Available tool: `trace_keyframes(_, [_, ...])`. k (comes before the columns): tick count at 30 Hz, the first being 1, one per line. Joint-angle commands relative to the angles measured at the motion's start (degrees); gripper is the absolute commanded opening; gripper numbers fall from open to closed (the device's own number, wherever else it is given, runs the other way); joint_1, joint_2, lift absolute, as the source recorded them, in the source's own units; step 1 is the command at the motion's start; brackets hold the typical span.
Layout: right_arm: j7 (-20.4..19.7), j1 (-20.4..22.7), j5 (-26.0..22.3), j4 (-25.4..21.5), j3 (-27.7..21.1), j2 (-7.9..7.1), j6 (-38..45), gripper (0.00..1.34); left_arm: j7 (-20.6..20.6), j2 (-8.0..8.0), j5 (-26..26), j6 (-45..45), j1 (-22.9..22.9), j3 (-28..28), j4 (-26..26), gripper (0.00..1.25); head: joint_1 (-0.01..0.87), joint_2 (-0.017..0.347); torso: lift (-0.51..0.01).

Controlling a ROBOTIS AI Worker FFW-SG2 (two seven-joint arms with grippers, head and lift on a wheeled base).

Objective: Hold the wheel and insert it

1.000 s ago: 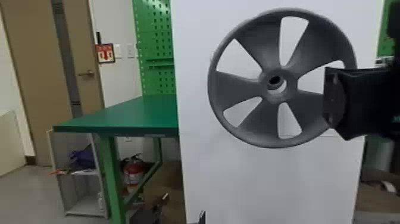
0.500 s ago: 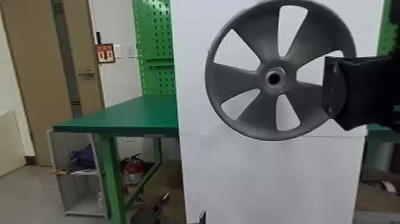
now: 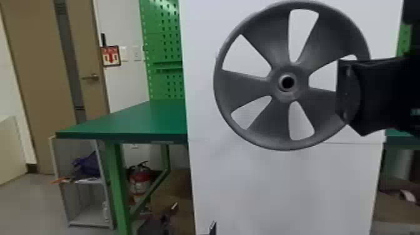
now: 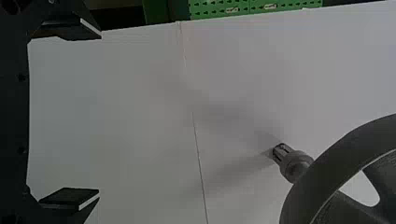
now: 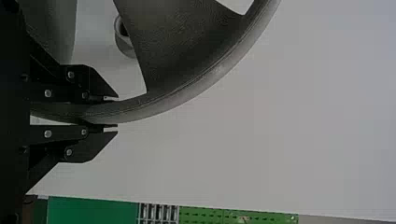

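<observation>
In the head view my right gripper (image 3: 345, 90) is at the right rim of the grey spoked wheel (image 3: 247, 86), which hangs upright before the white panel (image 3: 281, 187). The right wrist view has the wheel's rim (image 5: 187, 95) pinched by my right gripper (image 5: 116, 113). At the head view's bottom edge are the tips of my left gripper (image 3: 192, 218). Seen from its wrist, my left gripper (image 4: 95, 114) stands open and holds nothing. A grey slotted stub (image 4: 293, 164) shows between the wheel (image 4: 341, 168) and the panel (image 4: 140, 116); I cannot tell whether it sits inside the hub.
A green table (image 3: 131, 122) stands left of the panel, with a green pegboard (image 3: 165, 47) behind it. Below are a small grey shelf (image 3: 84, 200) and a red fire extinguisher (image 3: 139, 181). More green tabletop (image 3: 400, 132) shows past the panel's right edge.
The wheel and my right gripper have risen a little and shifted slightly left. The wheel's tilt has changed, and its hub hole now looks dark. My left gripper has barely moved.
</observation>
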Motion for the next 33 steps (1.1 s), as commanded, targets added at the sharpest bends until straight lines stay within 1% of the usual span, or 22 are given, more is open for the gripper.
trace_keyframes(1, [0.1,-0.2,0.4,0.1,-0.2,0.05,1.3,0.26,-0.1,0.0,0.1,-0.1,0.0,0.0,0.0,1.15,0.233,0.304,-0.499])
trace_keyframes(7, [0.1,-0.7,0.7,0.5,-0.6,0.05,2.9,0.26,0.0,0.0,0.1,0.0,0.0,-0.1,0.0,1.15,0.233,0.304,-0.499])
trace_keyframes(21, [0.1,-1.3,1.1,1.7,-0.4,0.05,2.2,0.26,0.0,0.0,0.0,0.0,-0.1,-0.2,0.0,1.15,0.233,0.304,-0.499])
trace_keyframes(33, [0.1,-2.9,0.8,4.1,0.5,0.05,1.2,0.26,-0.1,0.0,0.0,0.0,-0.1,-0.2,0.1,1.15,0.233,0.304,-0.499])
